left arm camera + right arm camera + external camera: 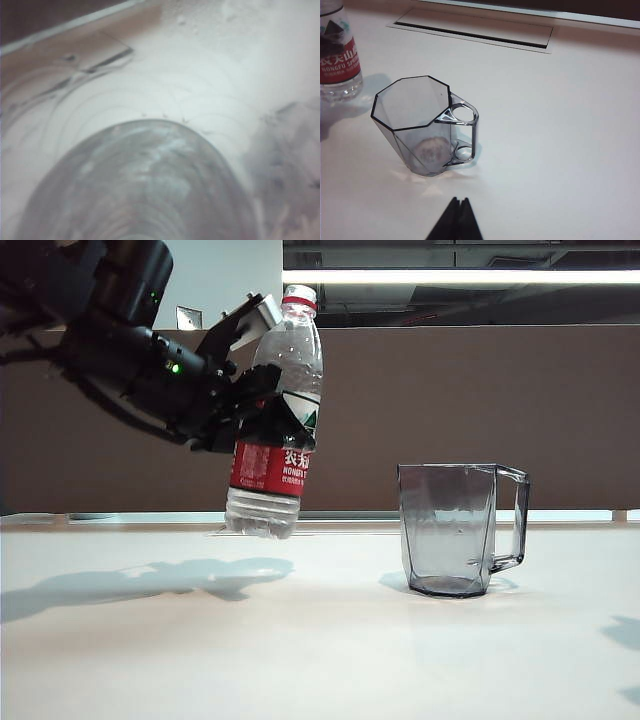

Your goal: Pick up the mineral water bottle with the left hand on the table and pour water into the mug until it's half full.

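The left hand's fingers (243, 390) pinch the mineral water bottle (277, 420) mid-body, clear of the desk (300, 640), neck leaning toward the mug (455, 530) standing well apart, rightward. The right hand's fingers (455, 220), pressed together, hover near the mug.

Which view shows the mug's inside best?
The right wrist view: it looks down into the mug, showing the octagonal rim and bare bottom. The exterior view shows it side-on only. The left wrist view shows a blurred grey edge, the bottle filling the frame.
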Available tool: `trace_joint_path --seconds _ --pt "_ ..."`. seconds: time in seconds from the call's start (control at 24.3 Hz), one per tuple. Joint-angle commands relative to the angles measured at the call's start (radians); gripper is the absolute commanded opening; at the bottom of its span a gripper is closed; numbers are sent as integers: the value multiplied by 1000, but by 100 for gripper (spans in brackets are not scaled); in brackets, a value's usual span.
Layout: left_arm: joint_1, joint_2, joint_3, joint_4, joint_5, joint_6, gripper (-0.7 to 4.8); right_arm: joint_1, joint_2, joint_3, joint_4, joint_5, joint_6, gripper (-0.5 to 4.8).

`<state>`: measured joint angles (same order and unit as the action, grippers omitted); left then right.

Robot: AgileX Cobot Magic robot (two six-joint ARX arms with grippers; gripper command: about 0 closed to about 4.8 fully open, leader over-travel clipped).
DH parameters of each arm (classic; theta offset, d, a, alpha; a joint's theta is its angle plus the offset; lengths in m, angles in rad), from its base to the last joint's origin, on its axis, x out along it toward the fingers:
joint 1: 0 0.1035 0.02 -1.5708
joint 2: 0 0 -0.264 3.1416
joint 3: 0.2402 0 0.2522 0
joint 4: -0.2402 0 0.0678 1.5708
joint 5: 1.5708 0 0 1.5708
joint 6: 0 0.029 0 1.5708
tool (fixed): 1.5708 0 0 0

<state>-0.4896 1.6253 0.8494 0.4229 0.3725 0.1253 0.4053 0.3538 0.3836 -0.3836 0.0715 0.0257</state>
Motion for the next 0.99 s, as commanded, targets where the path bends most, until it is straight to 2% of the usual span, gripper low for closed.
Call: trace_joint_path --seconds 0.04,0.33,0.37,0.45,0.62,0.74,0.99 --pt "-1 -11 60 -35 -21 78 237 0 -1 6 17 1 0 -5" --pt "-2 -11 80 -58 -24 138 237 0 -1 6 18 1 0 -5" --pt "-8 -11 80 -66 -41 154 237 0 -1 6 18 1 0 -5" --pt "-40 -11 80 -93 -137 223 237 0 -1 6 20 1 0 -5" --pt "-105 -11 81 -98 -247 294 236 0 -1 6 21 1 0 -5" --pt "-148 -11 82 -85 -311 329 236 0 -1 6 21 1 0 -5" --pt "-175 -10 104 -85 -363 343 236 0 -2 6 21 0 0 -5"
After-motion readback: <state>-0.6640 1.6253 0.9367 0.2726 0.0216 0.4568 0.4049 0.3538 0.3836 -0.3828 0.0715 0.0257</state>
